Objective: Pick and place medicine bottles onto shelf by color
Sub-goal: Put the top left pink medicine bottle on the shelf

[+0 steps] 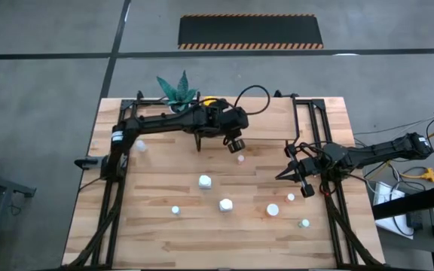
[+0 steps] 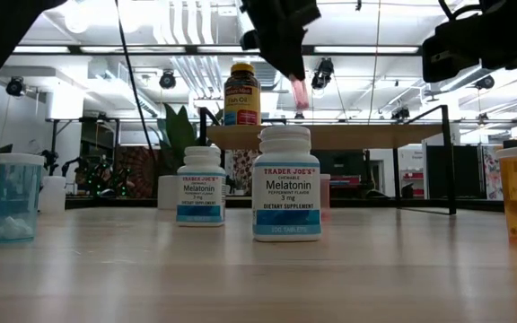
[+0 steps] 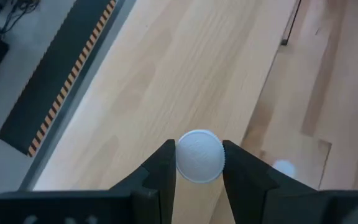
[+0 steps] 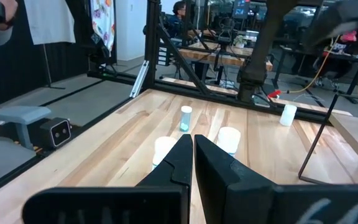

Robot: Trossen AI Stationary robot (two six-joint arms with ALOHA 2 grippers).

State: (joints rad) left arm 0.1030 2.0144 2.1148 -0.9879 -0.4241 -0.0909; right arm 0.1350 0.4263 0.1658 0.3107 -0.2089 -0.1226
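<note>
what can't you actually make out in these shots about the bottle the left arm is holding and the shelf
- Held bottle: the left wrist view shows only its white cap between the left pincer's fingers; the cap hides the body and label.
- The same bottle in the low view: only a pinkish bit shows below the arm.
- Shelf: the low view sees it edge-on, so its top is hidden; in the high view the left arm covers much of it.

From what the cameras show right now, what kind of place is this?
Probably a robotics lab or workshop. Bare ceiling ducts and strip lights run overhead, a hazard-striped floor mat lies beyond the wooden table, and more workbenches fill the room behind.
</note>
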